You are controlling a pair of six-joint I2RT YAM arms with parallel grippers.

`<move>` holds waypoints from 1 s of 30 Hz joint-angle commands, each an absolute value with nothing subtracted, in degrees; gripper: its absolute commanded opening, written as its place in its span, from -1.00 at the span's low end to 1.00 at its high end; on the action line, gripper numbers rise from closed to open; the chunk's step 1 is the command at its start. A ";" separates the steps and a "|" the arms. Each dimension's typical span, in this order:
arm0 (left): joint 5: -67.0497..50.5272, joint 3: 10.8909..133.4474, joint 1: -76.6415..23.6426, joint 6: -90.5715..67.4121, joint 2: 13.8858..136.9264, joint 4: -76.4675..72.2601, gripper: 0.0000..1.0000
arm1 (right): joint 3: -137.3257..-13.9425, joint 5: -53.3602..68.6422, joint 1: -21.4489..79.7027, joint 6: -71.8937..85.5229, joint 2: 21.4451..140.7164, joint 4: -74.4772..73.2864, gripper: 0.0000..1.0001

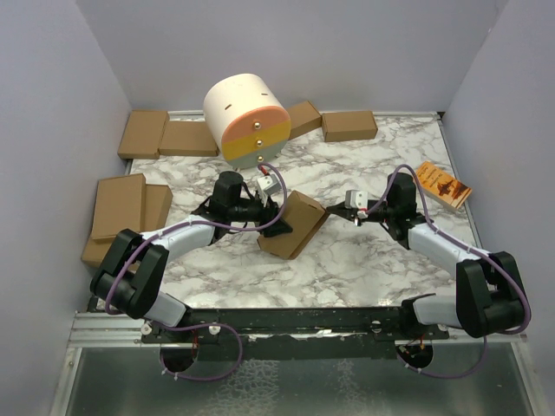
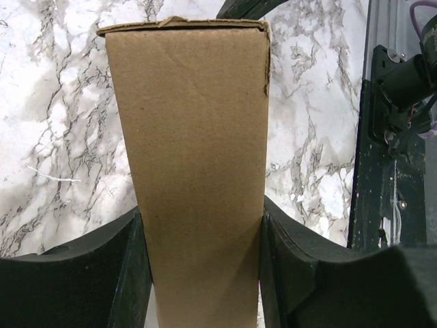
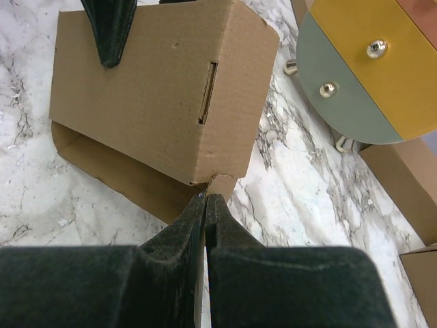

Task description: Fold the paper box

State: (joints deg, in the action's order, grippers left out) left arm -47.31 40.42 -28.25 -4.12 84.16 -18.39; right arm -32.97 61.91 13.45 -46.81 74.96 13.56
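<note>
Marble table (image 1: 364, 260): left end effector (image 2: 199, 229) clamps paper box (image 1: 293, 225); right end effector (image 3: 205, 202) closed, maybe touching it.

Soft, even light fills every view; shadows on the white marbled surface (image 1: 347, 260) are faint. The black padded fingers (image 3: 273, 280) near the lens blur slightly.

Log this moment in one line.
left gripper: gripping paper box | right gripper: closed, tips at box's corner tab | bottom flap: open

Marble table (image 1: 364, 260) carries cardboard boxes (image 1: 143, 134), booklet (image 1: 443, 185), cylinder (image 1: 247, 120).
</note>
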 commanded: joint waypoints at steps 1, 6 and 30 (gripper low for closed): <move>-43.35 39.65 -27.69 -2.30 83.76 -19.34 -0.51 | -31.69 61.81 14.06 -47.88 74.00 9.99 -0.98; -43.29 39.55 -27.64 -2.29 83.65 -19.34 -0.51 | -31.99 61.26 14.02 -49.67 74.17 8.08 -0.98; -43.58 39.13 -27.52 -2.43 83.33 -19.95 -0.50 | -30.29 61.35 14.06 -56.84 73.14 5.30 -0.98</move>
